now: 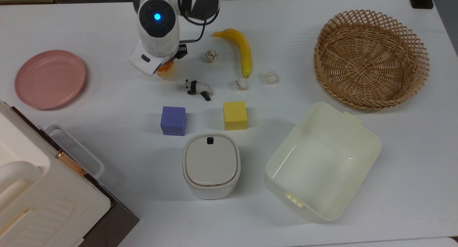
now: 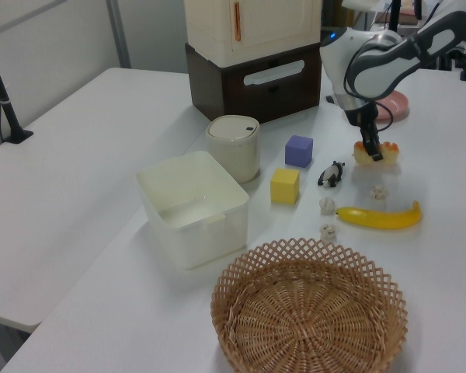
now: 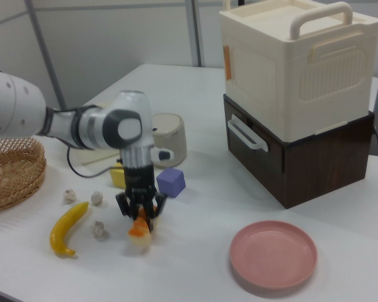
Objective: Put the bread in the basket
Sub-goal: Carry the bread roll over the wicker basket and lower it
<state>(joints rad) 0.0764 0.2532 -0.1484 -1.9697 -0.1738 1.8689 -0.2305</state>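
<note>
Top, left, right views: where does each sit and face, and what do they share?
Top view: overhead, straight down on the table; arm at top edge, over the bread.
Left view: beyond the basket, looking along the table toward the stacked boxes; arm at far right.
Right view: beside the pink plate, facing back toward the basket; gripper on the bread.
All share bread, banana, basket.
</note>
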